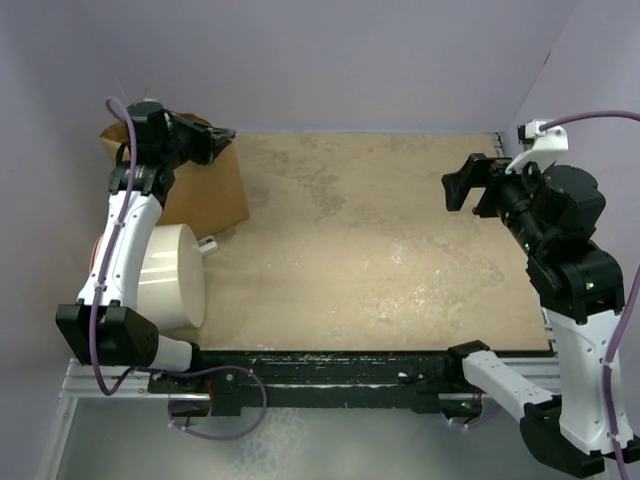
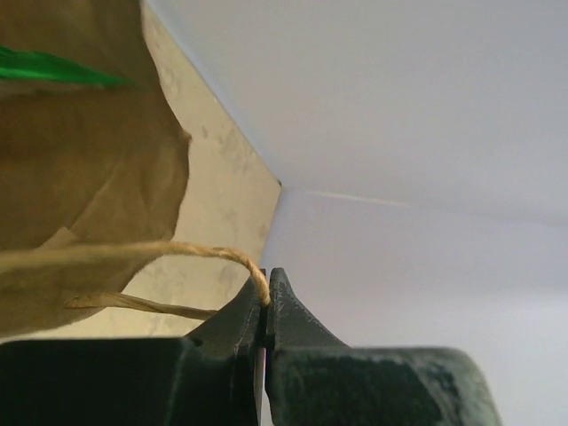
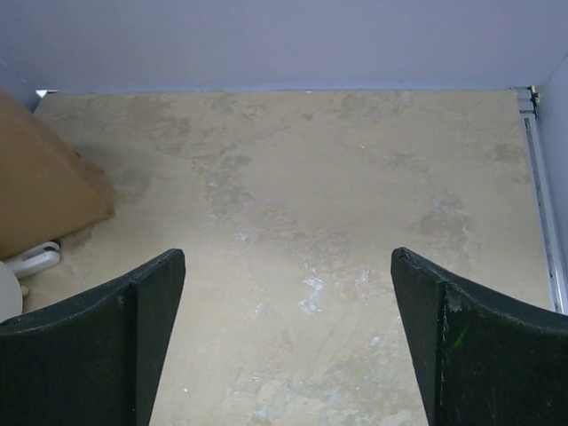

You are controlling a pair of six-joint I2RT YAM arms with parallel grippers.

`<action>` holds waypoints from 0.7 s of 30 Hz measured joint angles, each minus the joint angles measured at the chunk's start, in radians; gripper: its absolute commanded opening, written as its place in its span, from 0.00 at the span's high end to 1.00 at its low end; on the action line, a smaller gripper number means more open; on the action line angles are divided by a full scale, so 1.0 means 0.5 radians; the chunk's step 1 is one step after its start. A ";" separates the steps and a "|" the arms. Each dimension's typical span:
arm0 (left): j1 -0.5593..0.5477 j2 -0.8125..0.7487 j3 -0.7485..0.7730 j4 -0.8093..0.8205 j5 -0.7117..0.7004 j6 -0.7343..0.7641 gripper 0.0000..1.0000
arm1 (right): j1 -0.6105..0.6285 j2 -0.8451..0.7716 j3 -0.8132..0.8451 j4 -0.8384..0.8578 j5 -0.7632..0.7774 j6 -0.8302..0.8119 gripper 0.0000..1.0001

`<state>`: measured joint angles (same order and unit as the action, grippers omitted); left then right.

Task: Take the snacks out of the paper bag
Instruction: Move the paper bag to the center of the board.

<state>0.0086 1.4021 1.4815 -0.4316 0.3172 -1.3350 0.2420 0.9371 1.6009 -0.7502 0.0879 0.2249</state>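
Observation:
The brown paper bag (image 1: 205, 185) stands at the table's far left corner, partly behind my left arm. My left gripper (image 1: 225, 135) is over the bag's top and shut on one twisted paper handle (image 2: 213, 253), pinched at the fingertips. A second handle strand (image 2: 142, 305) hangs just below it. The left wrist view shows the bag's creased side (image 2: 80, 177) and the tip of a bright green snack packet (image 2: 53, 69) at its mouth. Any other snacks are hidden inside. My right gripper (image 1: 458, 185) hovers open at the right, nothing between its fingers (image 3: 133, 328).
A large white cylinder (image 1: 170, 277) lies in front of the bag beside my left arm, with a small white piece (image 1: 207, 244) at its far side. Purple walls close the table at the back and both sides. A metal rail (image 3: 543, 204) runs along the right edge.

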 measured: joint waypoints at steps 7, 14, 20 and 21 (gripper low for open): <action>-0.372 0.121 0.080 0.056 -0.026 0.002 1.00 | 0.000 -0.060 -0.028 -0.001 0.000 0.006 0.01; -0.700 0.249 0.156 0.138 -0.037 0.021 1.00 | 0.000 -0.137 -0.070 -0.002 0.000 0.026 0.00; -0.951 0.271 0.160 0.159 -0.025 0.039 1.00 | 0.000 -0.184 -0.114 -0.016 0.000 0.060 0.00; -0.989 0.271 0.160 0.158 -0.021 0.046 1.00 | 0.000 -0.192 -0.127 -0.014 0.000 0.066 0.00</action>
<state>-0.4858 1.5375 1.5616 -0.3527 0.3069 -1.3121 0.2420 0.8410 1.5372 -0.7570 0.0879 0.2581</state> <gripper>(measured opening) 0.010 0.994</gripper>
